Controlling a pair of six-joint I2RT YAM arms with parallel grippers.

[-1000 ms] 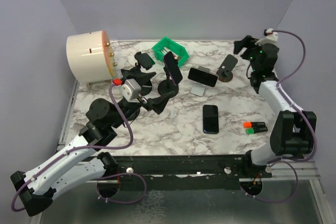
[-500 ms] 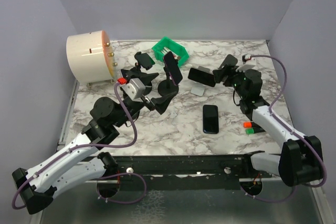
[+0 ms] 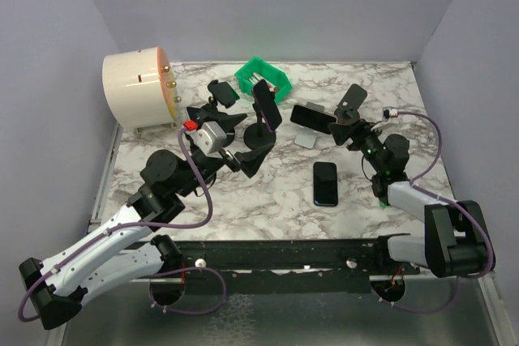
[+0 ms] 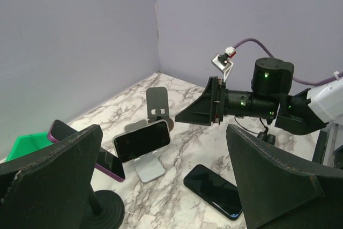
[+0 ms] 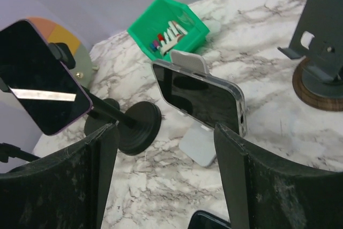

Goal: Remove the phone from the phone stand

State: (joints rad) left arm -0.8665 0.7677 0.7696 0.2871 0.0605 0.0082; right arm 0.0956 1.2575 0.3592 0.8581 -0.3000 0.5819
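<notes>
A black phone in a clear case (image 5: 201, 97) leans landscape on a small silver phone stand (image 5: 199, 146), seen also from above (image 3: 313, 118) and in the left wrist view (image 4: 142, 140). My right gripper (image 5: 166, 186) is open and low over the table just right of that phone (image 3: 347, 130), facing its screen, nothing between its fingers. A purple phone (image 3: 266, 107) sits on a black pole stand (image 5: 134, 127). My left gripper (image 3: 239, 137) hangs wide open beside that pole stand, holding nothing (image 4: 161, 186).
A bare black phone (image 3: 325, 183) lies flat on the marble. An unoccupied dark stand with a wooden base (image 3: 351, 104) is behind the right gripper. An empty black phone holder on a stand (image 3: 221, 91), a green bin (image 3: 263, 79) and a white drum (image 3: 138, 87) stand at the back.
The right arm has swung from the back right corner down and leftward, ending near the phone on the silver stand. The left arm has hardly moved.
</notes>
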